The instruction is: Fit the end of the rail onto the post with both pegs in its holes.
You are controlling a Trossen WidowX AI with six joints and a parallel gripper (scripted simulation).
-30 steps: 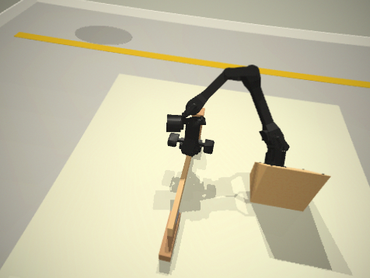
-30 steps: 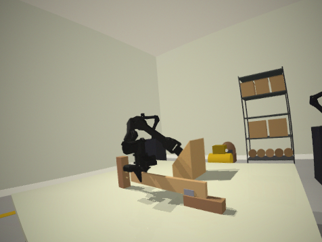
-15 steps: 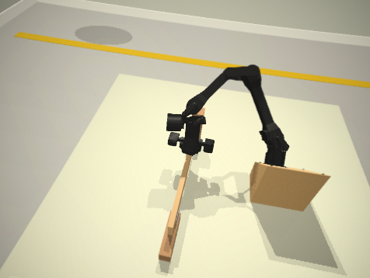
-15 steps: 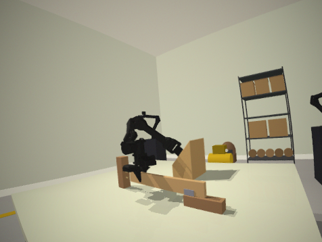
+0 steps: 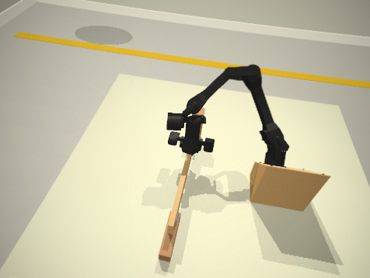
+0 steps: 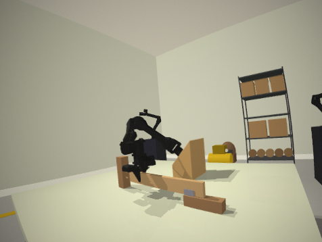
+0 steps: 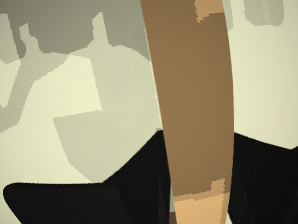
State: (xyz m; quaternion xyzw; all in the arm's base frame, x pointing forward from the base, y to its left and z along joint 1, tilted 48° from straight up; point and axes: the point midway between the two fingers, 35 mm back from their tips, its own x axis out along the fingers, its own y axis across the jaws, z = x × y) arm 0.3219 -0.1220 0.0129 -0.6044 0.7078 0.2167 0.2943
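Note:
The wooden rail (image 5: 179,194) (image 6: 172,182) (image 7: 192,100) runs from the footboard block (image 5: 165,252) (image 6: 204,203) towards the post (image 5: 201,112) (image 6: 122,169). Its far end sits at the grey bracket (image 6: 189,192) on the block. Its near end is raised off the table and looks roughly level, close beside the post. My gripper (image 5: 189,152) (image 6: 139,178) (image 7: 183,134) points down and is shut on the rail near the post end. The gripper partly covers the joint in the top and exterior views, so I cannot tell whether the pegs are in the holes or the rail touches the post.
A large wooden wedge-shaped block (image 5: 289,186) (image 6: 197,159) stands as the arm's base, to one side of the rail. A shelf rack (image 6: 266,137) with boxes and a yellow object (image 6: 220,157) are in the background.

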